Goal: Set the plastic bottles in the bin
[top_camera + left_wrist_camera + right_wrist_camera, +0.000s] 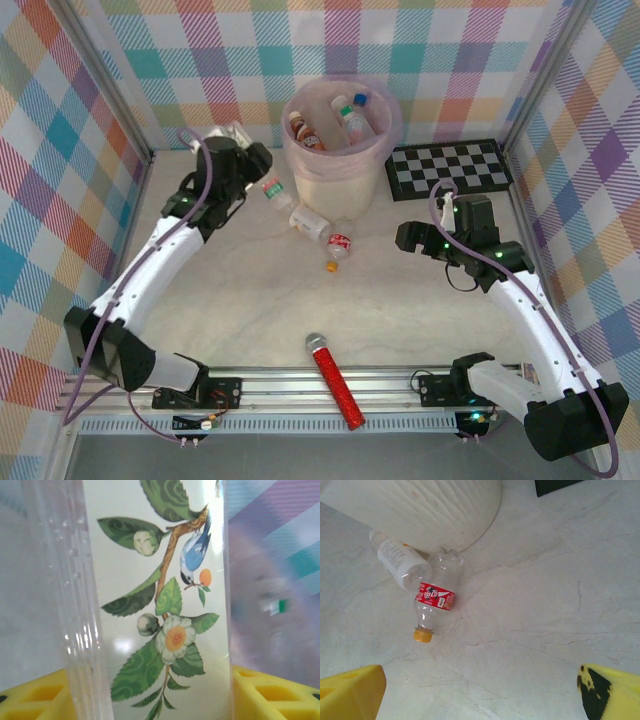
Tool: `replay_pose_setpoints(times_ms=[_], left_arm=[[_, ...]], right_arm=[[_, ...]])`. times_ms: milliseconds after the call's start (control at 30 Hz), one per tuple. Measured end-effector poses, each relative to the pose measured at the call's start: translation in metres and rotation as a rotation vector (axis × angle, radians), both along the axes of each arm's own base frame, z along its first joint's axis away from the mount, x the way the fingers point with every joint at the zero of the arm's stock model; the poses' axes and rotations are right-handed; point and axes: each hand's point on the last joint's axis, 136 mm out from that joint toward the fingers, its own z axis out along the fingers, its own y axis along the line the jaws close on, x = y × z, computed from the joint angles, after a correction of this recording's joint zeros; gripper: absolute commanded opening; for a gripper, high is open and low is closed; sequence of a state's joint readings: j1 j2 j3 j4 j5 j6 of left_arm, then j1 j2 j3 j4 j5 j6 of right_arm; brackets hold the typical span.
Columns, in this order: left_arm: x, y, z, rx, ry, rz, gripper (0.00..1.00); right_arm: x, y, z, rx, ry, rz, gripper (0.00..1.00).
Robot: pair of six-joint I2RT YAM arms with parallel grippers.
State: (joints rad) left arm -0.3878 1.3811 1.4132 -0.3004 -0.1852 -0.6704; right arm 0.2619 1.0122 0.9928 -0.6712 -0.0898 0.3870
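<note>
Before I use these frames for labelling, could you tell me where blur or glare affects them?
Left wrist: floral-labelled bottle fairly sharp with a small glare patch, plaid wall behind it blurred; right wrist: red-labelled bottle crisp, flat light; top external: even light, soft shadows, no blur.

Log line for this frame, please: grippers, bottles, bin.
left gripper: grips floral-label bottle | right gripper: open, empty | red-label bottle, white-label bottle: lying by bin | in bin: some bottles
</note>
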Motion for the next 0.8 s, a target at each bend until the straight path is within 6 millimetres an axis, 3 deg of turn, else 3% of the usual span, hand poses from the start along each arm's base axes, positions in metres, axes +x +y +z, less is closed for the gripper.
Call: replay_pose_setpoints(times_ms=[100, 200, 300, 433, 567, 800], left_arm=[[-0.001, 0.0, 0.048, -0.003, -0.122, 0.0, 0.57], [0.006, -0.009, 0.074, 0.017, -0.194, -0.012, 0.57], [0.022, -0.027, 0.089, 0.045, -0.236, -0.039, 0.56], [0.052, -0.052, 0.088, 0.077, -0.248, -0.07, 0.54], [0.083, -0.068, 0.068, 0.11, -0.227, -0.081, 0.54], [0.11, -0.082, 0.06, 0.137, -0.234, -0.092, 0.56]], right_arm=[[0.0, 0.0, 0.0, 0.006, 0.002, -0.005, 0.98], [0.0, 0.0, 0.0, 0.013, 0.004, -0.011, 0.98], [-0.001, 0.001, 0.0, 0.018, 0.006, -0.011, 0.98], [-0.002, 0.001, -0.001, 0.019, 0.008, -0.008, 0.98], [-0.003, 0.001, 0.001, 0.021, 0.01, -0.005, 0.98], [-0.003, 0.004, 0.004, 0.036, 0.008, 0.003, 0.98]])
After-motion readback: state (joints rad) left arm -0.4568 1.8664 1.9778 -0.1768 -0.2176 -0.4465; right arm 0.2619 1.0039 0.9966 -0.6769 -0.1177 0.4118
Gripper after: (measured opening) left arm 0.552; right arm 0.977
